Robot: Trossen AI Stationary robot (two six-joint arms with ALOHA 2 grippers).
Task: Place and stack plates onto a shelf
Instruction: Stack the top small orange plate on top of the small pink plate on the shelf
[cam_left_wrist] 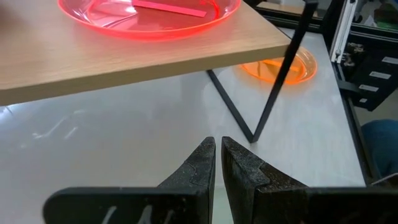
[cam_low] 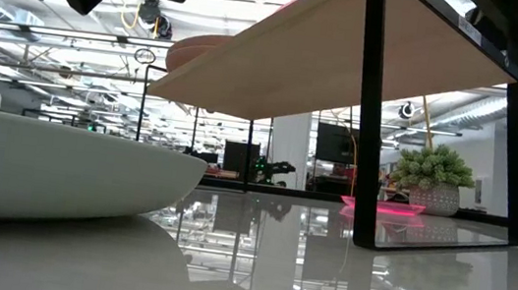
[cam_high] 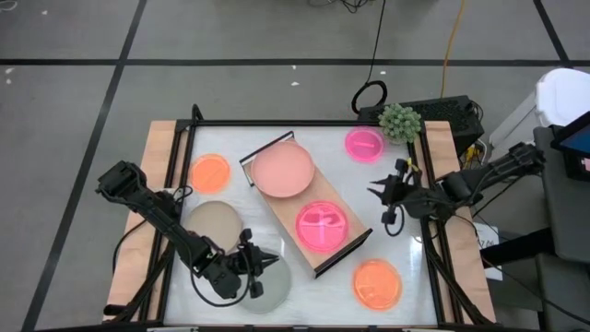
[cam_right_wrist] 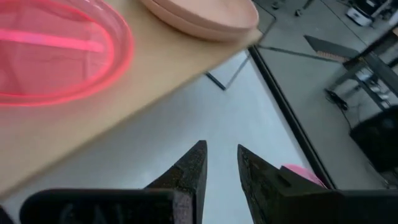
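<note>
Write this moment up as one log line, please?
shelf: dusty-pink plate, hot-pink plate | left end effector: shut, empty, near grey-green plate | right end effector: slightly open, empty, beside shelf

arms: two, dark, jointed, black cables looped along the links | left gripper (cam_left_wrist: 217, 163): two black tapered fingers, rough grainy surface | right gripper (cam_right_wrist: 219, 168): same black pointed fingers, grainy texture, on a wide dark base

left gripper (cam_high: 267, 263) jaws nearly closed; right gripper (cam_high: 376, 191) jaws slightly parted.
</note>
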